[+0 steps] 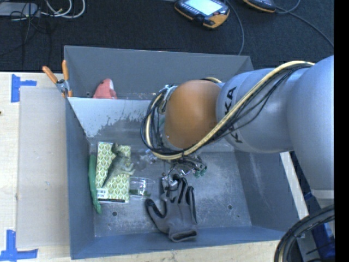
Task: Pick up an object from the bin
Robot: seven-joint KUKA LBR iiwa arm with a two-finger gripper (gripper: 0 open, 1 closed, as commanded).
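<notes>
The gripper (pixel 173 185) is seen low in the grey bin (pixel 152 70), slightly toward 6 o'clock from the bin's middle, beneath the arm's orange cover (pixel 188 113). At the gripper's 6 o'clock a dark grey, floppy, glove-like thing (pixel 177 214) is spread on the floor; contact between them cannot be judged. At 9 o'clock a green patterned packet (pixel 112 171) is laid, with a small clear wrapper (pixel 139 186) between it and the gripper. A pink thing (pixel 104 89) is lodged at 11 o'clock.
</notes>
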